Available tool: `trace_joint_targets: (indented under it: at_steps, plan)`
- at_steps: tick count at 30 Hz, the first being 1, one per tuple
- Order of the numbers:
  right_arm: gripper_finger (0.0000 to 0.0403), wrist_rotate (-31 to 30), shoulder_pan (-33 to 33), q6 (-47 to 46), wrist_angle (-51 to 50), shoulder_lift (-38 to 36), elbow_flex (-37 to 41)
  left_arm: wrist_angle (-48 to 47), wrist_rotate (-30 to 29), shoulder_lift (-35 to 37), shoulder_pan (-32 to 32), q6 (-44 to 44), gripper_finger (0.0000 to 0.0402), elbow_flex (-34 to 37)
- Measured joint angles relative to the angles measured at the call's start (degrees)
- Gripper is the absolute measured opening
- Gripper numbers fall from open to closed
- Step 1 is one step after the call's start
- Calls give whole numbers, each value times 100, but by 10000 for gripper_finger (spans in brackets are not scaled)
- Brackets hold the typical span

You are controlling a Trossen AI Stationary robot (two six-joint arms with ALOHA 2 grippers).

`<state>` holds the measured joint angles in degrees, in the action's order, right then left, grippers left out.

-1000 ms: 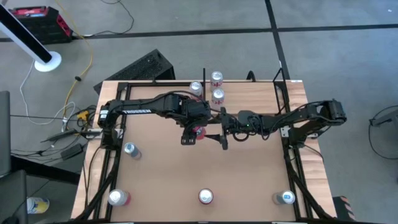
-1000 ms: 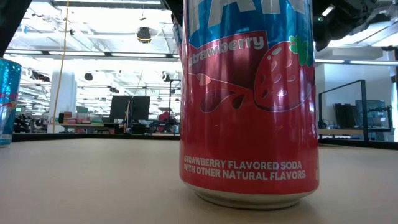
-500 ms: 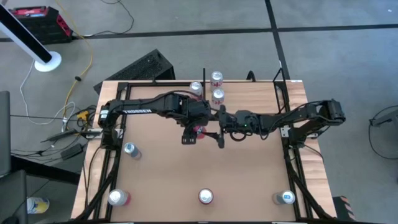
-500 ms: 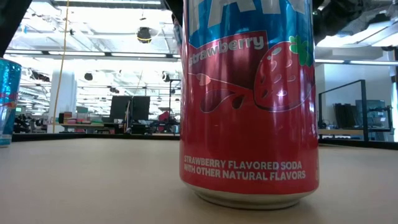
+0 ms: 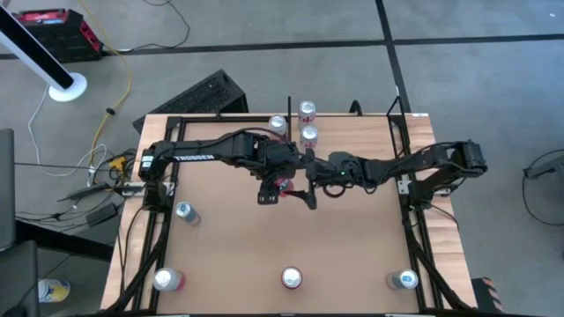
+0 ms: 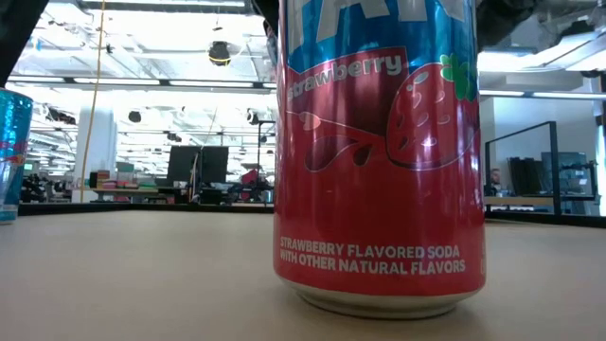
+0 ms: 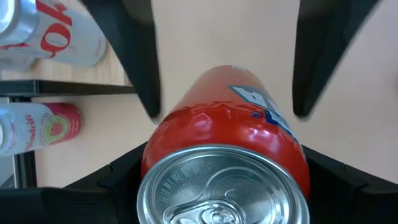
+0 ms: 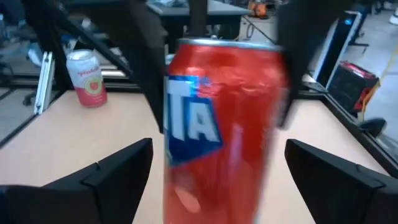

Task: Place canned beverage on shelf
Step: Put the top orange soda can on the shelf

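"How many cans does the worktop [image 5: 352, 246] carry?"

"Eight cans: three at the far edge [image 5: 306, 110] [image 5: 308, 135] [image 5: 277, 124], one on the left [image 5: 183, 210], three along the near edge [image 5: 166, 280] [image 5: 291, 278] [image 5: 405, 280], and one red in the middle [image 5: 282, 185]."

"And the arms?"

"Two: the left arm [image 5: 203, 157] and the right arm [image 5: 423, 158]. That gives two pincers, the left pincer [image 7: 227, 74] and the right pincer [image 8: 221, 74], with two fingers each."

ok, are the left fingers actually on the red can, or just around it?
Touching. In the left wrist view both left fingers sit flush against the sides of the red can, with no table showing between them.
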<state>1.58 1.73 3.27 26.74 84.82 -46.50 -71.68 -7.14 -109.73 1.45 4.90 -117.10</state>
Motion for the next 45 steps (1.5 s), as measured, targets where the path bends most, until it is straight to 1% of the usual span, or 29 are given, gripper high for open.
trace_joint_targets:
  at_steps: [6, 9, 14, 20, 28, 31, 34, 37, 42, 45]
  plan:
    - [397, 0, -6, 131, -577, 489, -453, 69, 26, 0, -1, 11, 290, 0]
    - [399, -2, -7, 223, -546, 733, -626, 60, 33, 0, 0, 48, 290, 0]
    - [387, 0, -23, 332, -661, 930, -800, 29, 36, 0, 0, 51, 290, 0]
    - [380, -6, -19, 361, -810, 842, -802, -167, -61, 0, 0, -12, 290, 0]
    - [379, -13, -17, 373, -673, 721, -802, -183, -68, 0, 0, -43, 290, 0]
    - [363, -36, -17, 358, -565, 723, -802, -181, -73, 0, 0, -40, 290, 0]
    - [321, -157, -17, 247, -594, 723, -802, -183, -79, 0, 0, -11, 290, 0]
    - [319, -173, 42, 188, -674, 723, -802, -179, -68, 0, 0, -10, 289, 0]
    - [319, 100, 145, 306, -589, 731, -804, -147, -87, 0, 9, -23, 289, 0]
    - [319, 135, 143, 331, -545, 741, -802, -155, -103, 0, 4, -43, 289, 0]
